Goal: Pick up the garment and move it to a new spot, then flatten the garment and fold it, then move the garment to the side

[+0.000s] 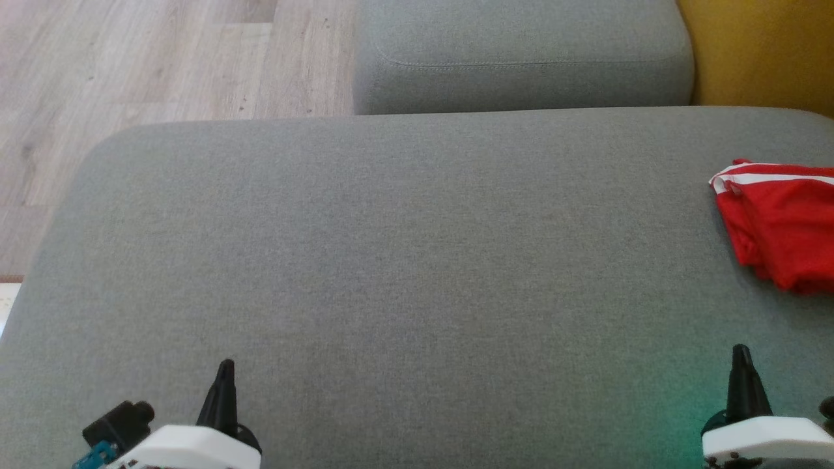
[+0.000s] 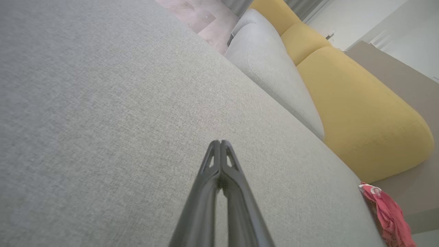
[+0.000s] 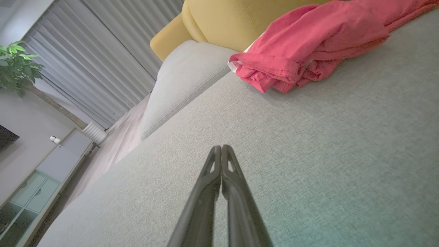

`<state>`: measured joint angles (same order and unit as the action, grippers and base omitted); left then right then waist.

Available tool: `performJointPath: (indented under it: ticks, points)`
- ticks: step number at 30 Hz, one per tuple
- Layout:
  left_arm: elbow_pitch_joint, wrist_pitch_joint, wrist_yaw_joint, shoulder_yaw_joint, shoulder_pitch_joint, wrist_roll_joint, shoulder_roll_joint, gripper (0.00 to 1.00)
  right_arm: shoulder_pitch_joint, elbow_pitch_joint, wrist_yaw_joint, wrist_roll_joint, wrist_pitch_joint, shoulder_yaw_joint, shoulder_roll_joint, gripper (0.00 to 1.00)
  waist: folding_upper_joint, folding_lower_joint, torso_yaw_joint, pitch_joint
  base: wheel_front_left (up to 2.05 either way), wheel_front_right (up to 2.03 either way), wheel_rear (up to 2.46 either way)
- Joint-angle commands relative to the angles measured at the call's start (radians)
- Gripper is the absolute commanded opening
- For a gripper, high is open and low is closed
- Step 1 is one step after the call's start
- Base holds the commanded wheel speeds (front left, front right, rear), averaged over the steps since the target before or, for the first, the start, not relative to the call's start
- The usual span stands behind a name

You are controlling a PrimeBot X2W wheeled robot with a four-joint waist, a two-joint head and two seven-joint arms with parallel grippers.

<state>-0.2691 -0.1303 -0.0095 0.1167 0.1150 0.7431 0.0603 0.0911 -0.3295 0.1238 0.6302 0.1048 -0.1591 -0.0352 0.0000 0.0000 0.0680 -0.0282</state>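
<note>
The right pincer and left pincer both sit fingers-together and empty, so reaching the crumpled red fabric jersey with white-striped trim at two o'clock could pinch just one loose layer.

Broad grey fabric sofa seat under soft, even light, with a second grey cushion just beyond and mustard-yellow cushions alongside. Pale wood-plank floor past the seat's rounded edge. Further off, grey pleated curtains, a leafy green plant and a low pale cabinet with glass doors against a light wall.
</note>
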Motion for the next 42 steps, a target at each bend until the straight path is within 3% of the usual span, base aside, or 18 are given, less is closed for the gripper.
performJointPath:
  ticks: [1, 42]
  points:
    - [0.029, 0.007, -0.008, -0.025, -0.058, 0.031, 0.014, 0.00, -0.054, 0.038, 0.003, 0.036, -0.008, 0.013, -0.008, 0.00, 0.0000, 0.0000, -0.001, 0.001, 0.00, 0.00, 0.00]
    - [0.027, 0.118, -0.070, -0.115, -0.146, 0.505, 0.017, 0.00, -0.133, 0.063, 0.005, 0.550, -0.123, 0.030, -0.012, 0.00, 0.0000, 0.0000, -0.038, 0.017, 0.00, 0.00, 0.00]
